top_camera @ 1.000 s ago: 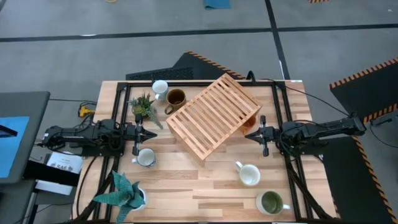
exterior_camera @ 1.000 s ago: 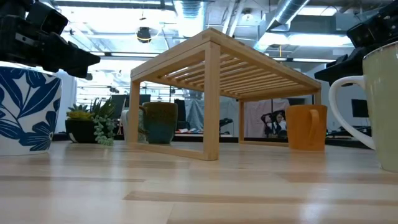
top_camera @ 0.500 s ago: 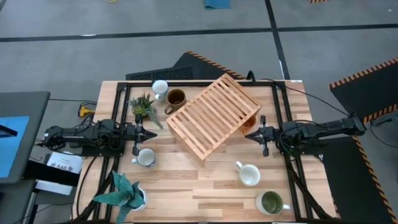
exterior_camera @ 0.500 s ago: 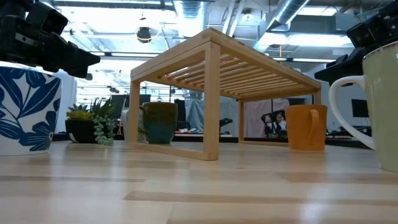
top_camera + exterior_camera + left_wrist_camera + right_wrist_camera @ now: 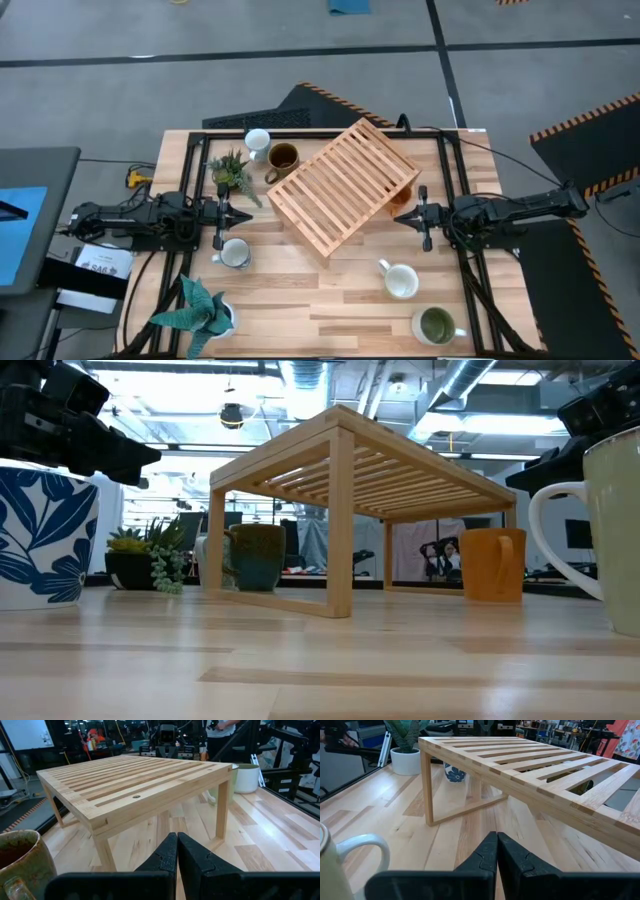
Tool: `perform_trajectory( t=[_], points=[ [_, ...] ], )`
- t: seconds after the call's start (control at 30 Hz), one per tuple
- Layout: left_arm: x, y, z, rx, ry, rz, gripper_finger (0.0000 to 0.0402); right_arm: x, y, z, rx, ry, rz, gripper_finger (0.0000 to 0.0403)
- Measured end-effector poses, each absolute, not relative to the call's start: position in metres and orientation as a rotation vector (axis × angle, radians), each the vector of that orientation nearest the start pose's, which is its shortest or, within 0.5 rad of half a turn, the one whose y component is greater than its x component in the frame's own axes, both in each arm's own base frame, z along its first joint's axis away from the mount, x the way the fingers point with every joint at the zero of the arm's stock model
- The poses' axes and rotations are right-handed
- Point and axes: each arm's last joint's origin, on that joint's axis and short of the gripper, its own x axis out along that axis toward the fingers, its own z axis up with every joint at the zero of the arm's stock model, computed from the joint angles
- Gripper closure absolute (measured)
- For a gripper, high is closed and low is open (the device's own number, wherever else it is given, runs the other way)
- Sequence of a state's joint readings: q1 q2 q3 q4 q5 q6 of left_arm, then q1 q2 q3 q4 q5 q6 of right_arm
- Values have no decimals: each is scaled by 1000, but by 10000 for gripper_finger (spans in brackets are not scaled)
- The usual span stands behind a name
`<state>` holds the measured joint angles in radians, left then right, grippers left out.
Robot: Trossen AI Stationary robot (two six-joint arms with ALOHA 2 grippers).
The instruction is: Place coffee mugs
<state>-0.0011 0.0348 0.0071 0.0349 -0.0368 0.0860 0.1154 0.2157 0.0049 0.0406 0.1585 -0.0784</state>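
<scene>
Several coffee mugs stand upright on the wooden table point(image 5: 330, 310): a white one point(image 5: 257, 142) and a dark brown one point(image 5: 283, 157) at the far left, a white one point(image 5: 236, 253) at the left, a cream one point(image 5: 402, 281) and a pale green one point(image 5: 436, 325) at the near right. An orange mug point(image 5: 492, 564) stands half under the slatted rack point(image 5: 343, 186). My left gripper point(image 5: 243, 214) hovers shut left of the rack, just above and beyond the left white mug. My right gripper point(image 5: 400, 219) hovers shut right of the rack, close to the orange mug. Both hold nothing.
A small leafy plant point(image 5: 230, 172) stands left of the rack. A plant in a white pot point(image 5: 200, 308) stands at the near left corner. Black frame rails point(image 5: 192, 180) run along the table's sides. Bare wood lies between the rack and the near edge.
</scene>
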Motion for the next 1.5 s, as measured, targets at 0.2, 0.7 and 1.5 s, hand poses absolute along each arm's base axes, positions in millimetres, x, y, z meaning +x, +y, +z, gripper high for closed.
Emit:
perform_trajectory(
  t=[0.2,0.7,1.5],
  points=[
    [99,1,167,86,-6,36,401,109,8,152,-124,163,-35,365],
    [99,1,167,86,-6,36,401,107,7,220,27,-296,-87,361],
    [99,1,167,86,-6,36,402,128,4,220,433,706,-502,178]
  ],
)
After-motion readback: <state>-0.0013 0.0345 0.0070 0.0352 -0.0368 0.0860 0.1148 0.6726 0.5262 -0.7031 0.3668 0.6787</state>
